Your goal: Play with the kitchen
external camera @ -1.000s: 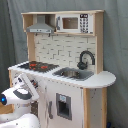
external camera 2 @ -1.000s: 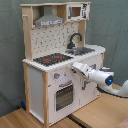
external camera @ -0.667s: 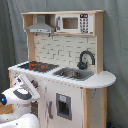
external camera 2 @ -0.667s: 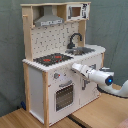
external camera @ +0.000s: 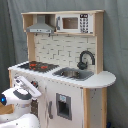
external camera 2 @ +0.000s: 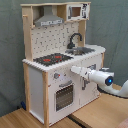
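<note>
White panels and pale wood make up the toy kitchen (external camera: 65, 75) (external camera 2: 60, 60), standing on a wooden floor (external camera 2: 100, 112) before a grey curtain (external camera: 115, 40). On its counter, in the first exterior view, the black-red hob (external camera: 36, 65) lies left of the sink (external camera: 72, 74) and black faucet (external camera: 85, 59). Near the oven door (external camera 2: 63, 95), the white arm's gripper (external camera 2: 75, 70) hovers; whether its fingers are spread I cannot tell.

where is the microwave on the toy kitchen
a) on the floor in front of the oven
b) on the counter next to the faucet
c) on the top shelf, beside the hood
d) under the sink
c: the microwave sits up on the top shelf of the kitchen, next to the grey hood, well above the sink and faucet.
</note>
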{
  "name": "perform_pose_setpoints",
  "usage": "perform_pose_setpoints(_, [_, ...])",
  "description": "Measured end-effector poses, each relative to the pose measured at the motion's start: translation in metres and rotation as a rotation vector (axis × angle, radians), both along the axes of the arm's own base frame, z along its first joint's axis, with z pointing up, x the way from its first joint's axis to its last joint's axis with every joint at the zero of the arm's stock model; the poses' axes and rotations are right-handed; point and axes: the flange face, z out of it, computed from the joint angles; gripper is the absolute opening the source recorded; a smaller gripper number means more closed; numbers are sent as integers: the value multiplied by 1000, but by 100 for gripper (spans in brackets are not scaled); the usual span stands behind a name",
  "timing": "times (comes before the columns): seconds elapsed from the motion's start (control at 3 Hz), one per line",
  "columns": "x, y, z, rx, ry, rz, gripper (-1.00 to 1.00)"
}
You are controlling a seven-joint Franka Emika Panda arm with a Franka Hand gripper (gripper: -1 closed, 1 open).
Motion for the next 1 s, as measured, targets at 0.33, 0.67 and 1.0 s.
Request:
perform_pose_setpoints(0.33, [0,-1,0,-118,-3,1,-100])
perform_pose_setpoints(0.67, [0,-1,-1,-232,-5,-1,-100])
perform_pose_setpoints(1.0, [0,-1,-1,-354,-6,-2,-100])
